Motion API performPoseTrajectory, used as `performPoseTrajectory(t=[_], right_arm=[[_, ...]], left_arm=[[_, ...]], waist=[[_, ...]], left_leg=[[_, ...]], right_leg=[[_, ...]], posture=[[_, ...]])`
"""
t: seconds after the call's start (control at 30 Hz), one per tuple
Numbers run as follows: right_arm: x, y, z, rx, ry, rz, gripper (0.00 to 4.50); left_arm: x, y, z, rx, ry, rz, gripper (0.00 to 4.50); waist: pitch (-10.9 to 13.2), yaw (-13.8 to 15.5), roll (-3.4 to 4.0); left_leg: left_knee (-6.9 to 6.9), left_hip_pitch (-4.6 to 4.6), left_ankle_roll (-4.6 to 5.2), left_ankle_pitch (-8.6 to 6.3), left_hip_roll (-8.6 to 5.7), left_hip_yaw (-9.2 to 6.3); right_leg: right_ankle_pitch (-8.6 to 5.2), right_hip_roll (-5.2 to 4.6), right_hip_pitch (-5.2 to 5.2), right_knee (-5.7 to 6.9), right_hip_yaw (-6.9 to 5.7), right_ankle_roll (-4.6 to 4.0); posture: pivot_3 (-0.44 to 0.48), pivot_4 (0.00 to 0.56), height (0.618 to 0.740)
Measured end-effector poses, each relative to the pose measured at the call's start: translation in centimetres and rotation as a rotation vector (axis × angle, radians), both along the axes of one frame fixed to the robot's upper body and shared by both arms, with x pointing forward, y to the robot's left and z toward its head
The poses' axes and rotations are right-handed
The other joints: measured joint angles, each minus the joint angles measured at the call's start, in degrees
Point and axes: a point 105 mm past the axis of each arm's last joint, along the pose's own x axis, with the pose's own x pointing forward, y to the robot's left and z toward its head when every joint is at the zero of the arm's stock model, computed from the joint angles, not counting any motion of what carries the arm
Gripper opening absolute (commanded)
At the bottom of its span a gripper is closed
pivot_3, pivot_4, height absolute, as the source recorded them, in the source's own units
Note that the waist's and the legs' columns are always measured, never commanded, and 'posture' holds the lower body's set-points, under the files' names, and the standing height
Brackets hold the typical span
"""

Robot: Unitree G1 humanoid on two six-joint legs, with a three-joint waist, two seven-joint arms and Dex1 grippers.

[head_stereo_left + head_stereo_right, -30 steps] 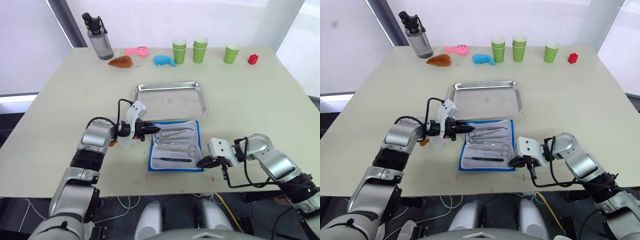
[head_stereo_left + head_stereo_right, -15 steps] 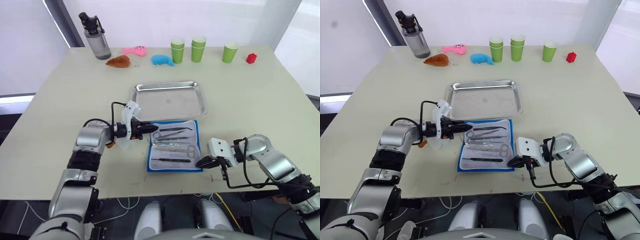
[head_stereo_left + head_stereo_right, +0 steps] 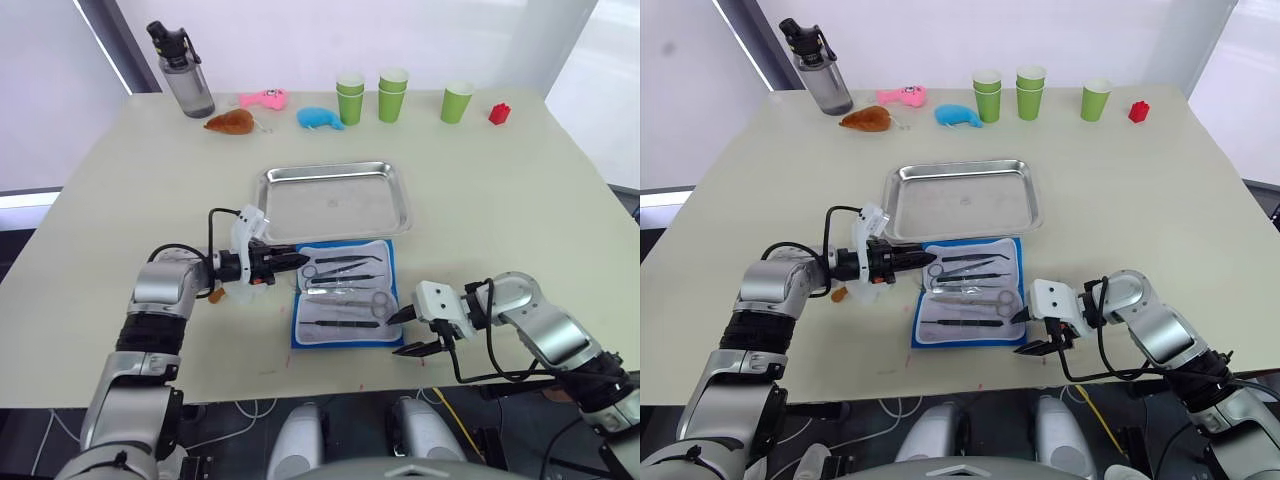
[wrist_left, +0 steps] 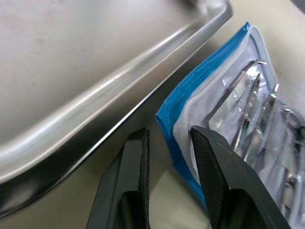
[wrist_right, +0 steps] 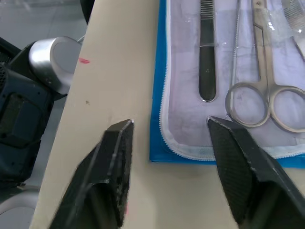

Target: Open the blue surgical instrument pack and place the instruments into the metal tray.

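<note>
Pack [image 3: 343,305] lies unfolded, pale lining up, instruments [image 3: 345,282] pocketed; left claw [image 4: 167,143] and right claw [image 5: 169,131] apart.

Pack: the blue surgical instrument pack [image 3: 344,305] is lying opened flat, pale lining up, between the two sets of jaws.
Instruments: the instruments [image 3: 345,285] are being kept in the clear pockets.
Tray: the metal tray [image 3: 333,198] is sitting bare just beyond the pack.
</note>
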Motion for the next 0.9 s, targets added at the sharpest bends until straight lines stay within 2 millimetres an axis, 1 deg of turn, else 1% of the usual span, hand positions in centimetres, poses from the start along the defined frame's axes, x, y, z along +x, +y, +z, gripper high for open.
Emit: performPoseTrajectory(t=[0.17, 0.27, 0.33, 0.43, 0.47, 0.53, 0.57, 0.63, 0.67, 0.77, 0.9], right_arm=[[-0.2, 0.0, 0.0, 0.008, 0.004, -0.003, 2.44], [-0.3, 0.0, 0.3, 0.025, 0.025, -0.015, 2.44], [-0.2, -0.1, 0.4, 0.033, 0.04, -0.027, 2.44], [0.2, -0.5, 0.9, 0.06, 0.067, -0.072, 2.44], [0.3, -0.6, 1.2, 0.076, 0.075, -0.086, 2.44], [0.5, -0.9, 1.7, 0.093, 0.082, -0.112, 2.44], [0.7, -1.0, 2.2, 0.114, 0.081, -0.124, 2.44], [1.0, -1.2, 3.4, 0.161, 0.068, -0.147, 2.44], [1.0, -1.2, 3.7, 0.17, 0.065, -0.151, 2.44], [1.2, -1.3, 5.3, 0.228, 0.035, -0.167, 2.44], [0.8, -1.5, 5.8, 0.265, 0.048, -0.171, 2.44]], left_arm=[[-0.6, 0.5, 0.6, -0.01, -0.025, -0.023, 1.48], [-1.2, 1.4, 1.4, -0.025, -0.058, -0.044, 1.48], [-1.3, 1.7, 1.8, -0.027, -0.076, -0.046, 1.48], [-1.6, 2.3, 2.9, -0.028, -0.118, -0.07, 1.48], [-1.6, 2.5, 3.1, -0.019, -0.132, -0.078, 1.48], [-1.8, 2.6, 3.3, -0.011, -0.151, -0.093, 1.48], [-1.8, 2.7, 3.6, -0.006, -0.172, -0.111, 1.48], [-2.4, 2.5, 4.3, -0.002, -0.219, -0.171, 1.48], [-2.6, 2.4, 4.5, -0.006, -0.228, -0.191, 1.48], [-3.8, 1.7, 5.6, -0.01, -0.294, -0.302, 1.48], [-4.3, 1.7, 6.6, 0.007, -0.338, -0.366, 1.48]], waist=[[0.07, -0.02, -0.11], [0.19, 0.0, -0.16], [0.25, 0.14, -0.16], [0.29, 0.43, -0.16], [0.29, 0.56, -0.16], [0.31, 0.75, -0.16], [0.31, 0.96, -0.16], [0.31, 1.41, -0.16], [0.32, 1.54, -0.15], [0.33, 1.79, -0.14], [0.35, 1.84, -0.14]], left_leg=[[-0.11, -0.03, 0.0, 0.0, 0.01, 0.0], [-0.18, -0.11, 0.0, 0.0, 0.04, -0.02], [-0.19, -0.17, 0.0, 0.0, 0.04, -0.06], [-0.1, -0.84, -0.02, 0.01, -0.02, -0.07], [-0.05, -1.17, -0.06, 0.04, -0.04, -0.07], [-0.05, -1.33, -0.08, 0.05, -0.08, -0.08], [-0.05, -1.46, -0.09, 0.06, -0.08, -0.08], [-0.04, -2.02, -0.23, 0.14, -0.1, -0.09], [-0.04, -2.15, -0.32, 0.19, -0.1, -0.08], [-0.1, -2.2, -0.33, 0.19, -0.1, -0.08], [-0.05, -2.19, -0.11, 0.07, -0.15, -0.06]], right_leg=[[0.01, -0.02, -0.01, -0.14, -0.01, -0.01], [0.01, -0.06, -0.05, -0.26, -0.04, -0.01], [0.01, -0.14, -0.08, -0.29, -0.1, -0.01], [0.03, -0.33, -0.68, -0.24, -0.15, 0.03], [0.05, -0.38, -1.0, -0.22, -0.19, 0.04], [0.05, -0.46, -1.15, -0.22, -0.26, 0.05], [0.05, -0.49, -1.26, -0.24, -0.3, 0.05], [0.05, -0.48, -1.73, -0.25, -0.34, 0.05], [0.05, -0.49, -1.86, -0.26, -0.34, 0.05], [0.04, -0.5, -1.88, -0.36, -0.39, 0.05], [0.04, -0.49, -1.84, -0.33, -0.4, 0.06]], posture=[[0.0, 0.15, 0.734], [0.0, 0.15, 0.734], [0.0, 0.15, 0.734], [0.0, 0.15, 0.734], [0.0, 0.15, 0.734], [0.0, 0.15, 0.734], [0.0, 0.15, 0.734], [0.0, 0.15, 0.734], [0.0, 0.15, 0.734], [0.0, 0.15, 0.734], [0.0, 0.15, 0.734]])
